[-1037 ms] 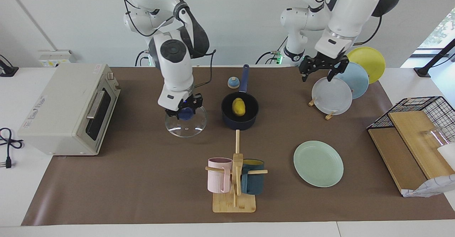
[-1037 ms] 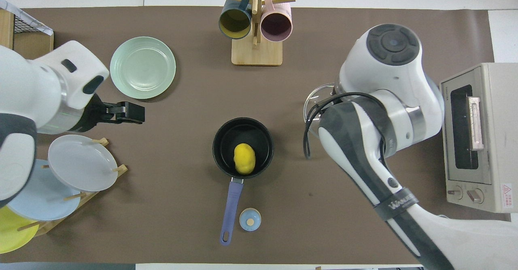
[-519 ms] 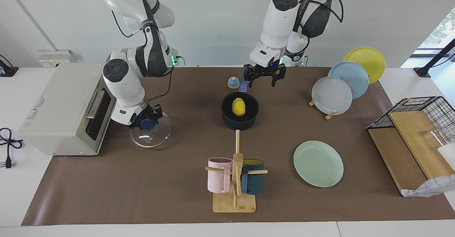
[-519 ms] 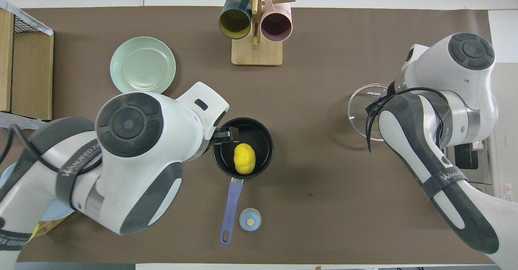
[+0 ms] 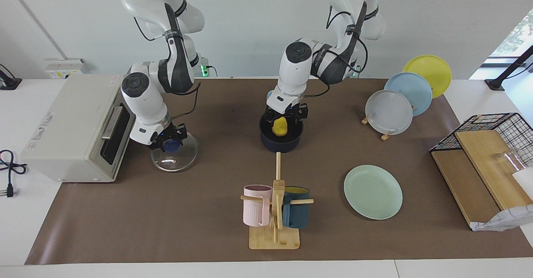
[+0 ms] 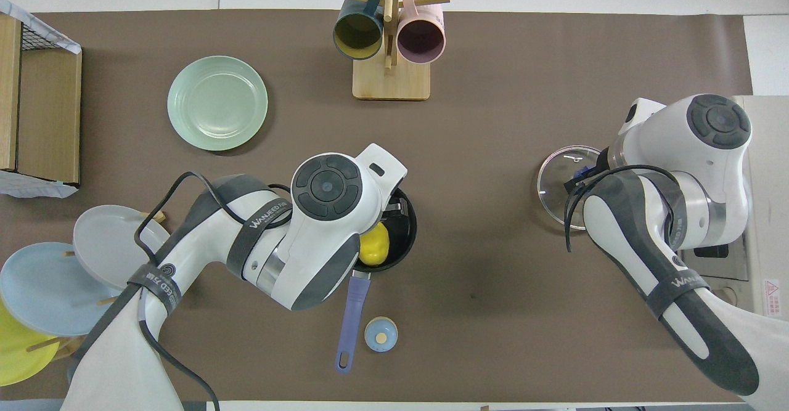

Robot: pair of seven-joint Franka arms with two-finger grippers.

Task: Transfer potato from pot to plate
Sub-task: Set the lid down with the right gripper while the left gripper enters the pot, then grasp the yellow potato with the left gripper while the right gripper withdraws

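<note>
Potato [image 5: 280,126] sits inside pot [image 5: 281,141], mid-worktop toward the robots' edge, handle pointing at the robots. Left gripper [image 5: 286,116] is coming down above the pot, fingers spread over the potato, not clamped. Plate [image 5: 373,191] lies toward the left arm's end, farther from the robots. Right gripper [image 5: 168,141] is at the blue knob of glass lid [image 5: 174,157] beside toaster oven [image 5: 79,126]; cannot tell whether its fingers grip
</note>
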